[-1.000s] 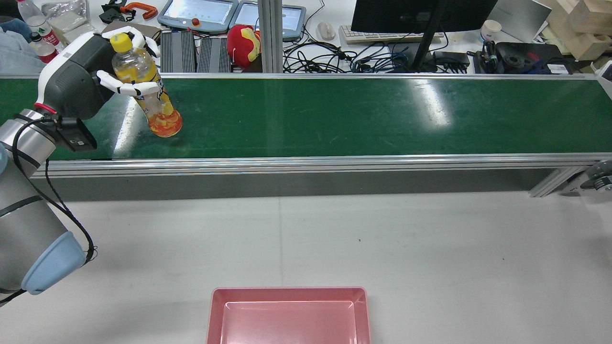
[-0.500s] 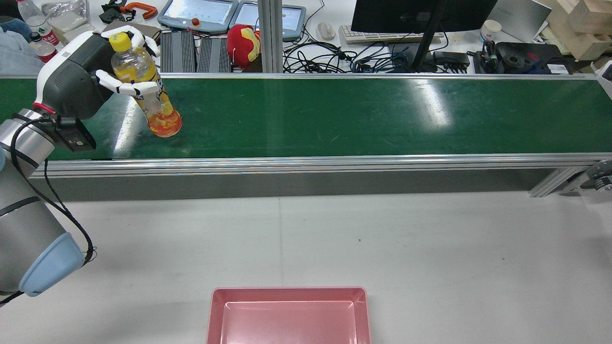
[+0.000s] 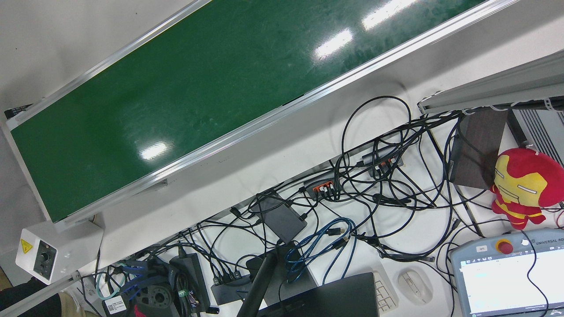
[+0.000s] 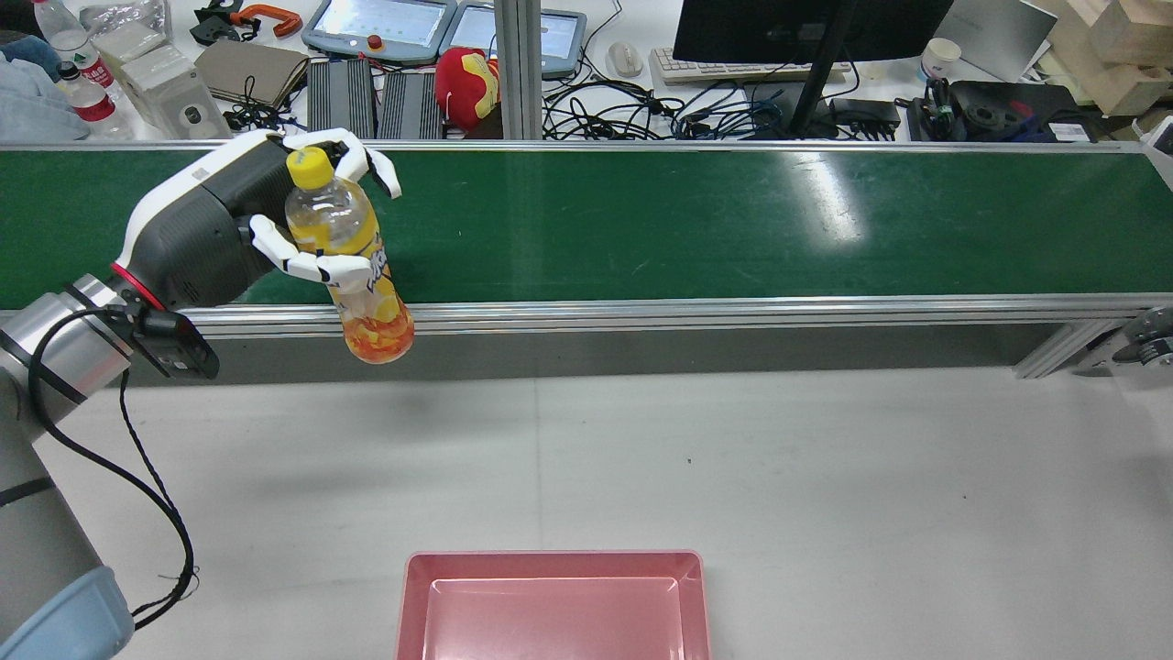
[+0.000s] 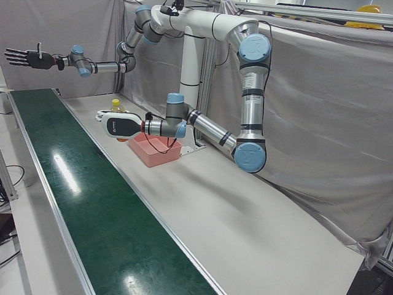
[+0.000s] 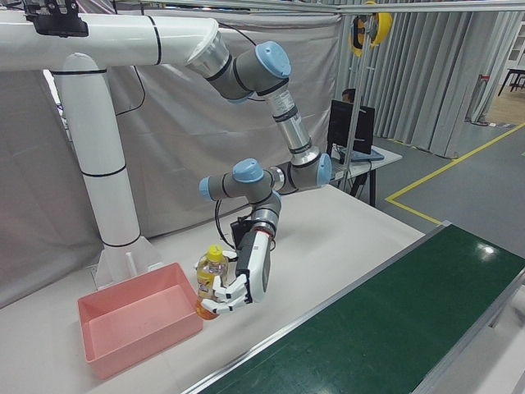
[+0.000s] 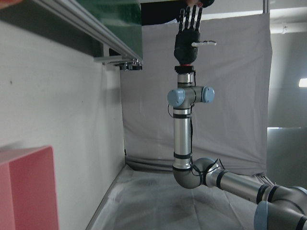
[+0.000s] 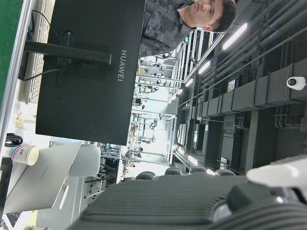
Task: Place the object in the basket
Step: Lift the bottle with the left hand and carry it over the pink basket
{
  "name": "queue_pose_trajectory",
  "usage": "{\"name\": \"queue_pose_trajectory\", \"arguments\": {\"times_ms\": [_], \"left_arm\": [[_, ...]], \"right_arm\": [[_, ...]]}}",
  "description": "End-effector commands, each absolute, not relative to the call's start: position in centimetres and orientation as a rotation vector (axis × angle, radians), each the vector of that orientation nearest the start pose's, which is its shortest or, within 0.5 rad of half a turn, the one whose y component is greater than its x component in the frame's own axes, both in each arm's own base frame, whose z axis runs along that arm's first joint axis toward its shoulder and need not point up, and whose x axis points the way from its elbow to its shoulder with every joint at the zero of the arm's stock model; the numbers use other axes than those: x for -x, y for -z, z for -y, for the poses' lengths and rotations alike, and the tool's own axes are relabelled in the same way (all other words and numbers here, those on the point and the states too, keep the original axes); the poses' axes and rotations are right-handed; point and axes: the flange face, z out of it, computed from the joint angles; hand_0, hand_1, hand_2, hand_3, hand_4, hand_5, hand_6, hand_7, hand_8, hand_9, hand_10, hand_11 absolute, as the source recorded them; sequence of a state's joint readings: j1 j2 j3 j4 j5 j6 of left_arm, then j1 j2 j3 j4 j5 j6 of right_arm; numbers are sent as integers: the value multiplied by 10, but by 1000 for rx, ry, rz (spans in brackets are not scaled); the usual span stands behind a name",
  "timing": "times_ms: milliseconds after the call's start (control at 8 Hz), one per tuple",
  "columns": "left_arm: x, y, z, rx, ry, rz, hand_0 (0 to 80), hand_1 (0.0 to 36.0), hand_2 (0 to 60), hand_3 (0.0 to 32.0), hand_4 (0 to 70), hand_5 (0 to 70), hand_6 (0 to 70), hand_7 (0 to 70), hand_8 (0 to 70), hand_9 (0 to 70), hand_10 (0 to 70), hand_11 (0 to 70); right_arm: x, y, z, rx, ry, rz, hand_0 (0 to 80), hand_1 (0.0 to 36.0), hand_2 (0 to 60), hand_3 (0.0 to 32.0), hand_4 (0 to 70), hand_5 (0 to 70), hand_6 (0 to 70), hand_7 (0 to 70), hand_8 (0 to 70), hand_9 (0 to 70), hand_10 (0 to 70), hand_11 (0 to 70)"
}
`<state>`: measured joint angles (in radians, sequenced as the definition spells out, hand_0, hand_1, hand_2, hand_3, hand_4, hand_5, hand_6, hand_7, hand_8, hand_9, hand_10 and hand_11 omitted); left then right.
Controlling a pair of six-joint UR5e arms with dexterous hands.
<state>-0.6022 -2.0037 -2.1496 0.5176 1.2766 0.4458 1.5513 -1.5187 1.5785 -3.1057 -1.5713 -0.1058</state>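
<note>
My left hand [image 4: 224, 225] is shut on a clear bottle of orange drink with a yellow cap [image 4: 374, 307]. It holds the bottle tilted in the air over the near rail of the green conveyor belt [image 4: 687, 220]. The same hand [image 6: 246, 283] and bottle [image 6: 210, 271] show in the right-front view, beside the pink basket [image 6: 131, 328]. The basket's rim [image 4: 554, 556] lies at the bottom middle of the rear view, with nothing in it. My right hand [image 5: 24, 58] is open with fingers spread, raised high beyond the belt's far end; it also shows in the left hand view [image 7: 188, 29].
Beyond the belt a desk holds a monitor [image 4: 806, 27], tangled cables [image 3: 374, 176], teach pendants [image 4: 380, 26], a red plush toy [image 4: 467, 84] and water bottles [image 4: 73, 64]. The grey tabletop [image 4: 733, 458] stretches between belt and basket.
My left hand has carried the bottle toward the near side and slightly right, over the belt's near rail.
</note>
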Motion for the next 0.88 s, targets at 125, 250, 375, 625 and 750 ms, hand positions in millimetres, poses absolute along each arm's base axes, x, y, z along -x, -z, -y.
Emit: {"name": "queue_pose_trajectory", "arguments": {"times_ms": [125, 250, 375, 625, 750], "left_arm": [[-426, -247, 307, 540, 1054, -2169, 666, 274, 452, 0, 382, 700, 347, 425, 592, 700, 650, 700], [-442, -249, 285, 563, 1020, -2137, 666, 266, 421, 0, 389, 700, 346, 421, 579, 700, 629, 700], [-449, -250, 272, 580, 1007, -2116, 648, 256, 406, 0, 397, 700, 355, 426, 578, 700, 628, 700], [-446, -272, 269, 563, 1017, -2068, 647, 198, 119, 0, 366, 700, 283, 352, 490, 634, 528, 700], [-443, -282, 267, 541, 1031, -2018, 592, 172, 14, 0, 216, 553, 137, 222, 340, 453, 417, 600]], "right_arm": [[-123, -653, 525, 103, 2168, -2387, 0, 0, 0, 0, 0, 0, 0, 0, 0, 0, 0, 0], [-123, -653, 525, 103, 2166, -2389, 0, 0, 0, 0, 0, 0, 0, 0, 0, 0, 0, 0], [-123, -653, 525, 103, 2168, -2387, 0, 0, 0, 0, 0, 0, 0, 0, 0, 0, 0, 0], [-124, -653, 525, 104, 2167, -2386, 0, 0, 0, 0, 0, 0, 0, 0, 0, 0, 0, 0], [-123, -653, 525, 103, 2166, -2389, 0, 0, 0, 0, 0, 0, 0, 0, 0, 0, 0, 0]]}}
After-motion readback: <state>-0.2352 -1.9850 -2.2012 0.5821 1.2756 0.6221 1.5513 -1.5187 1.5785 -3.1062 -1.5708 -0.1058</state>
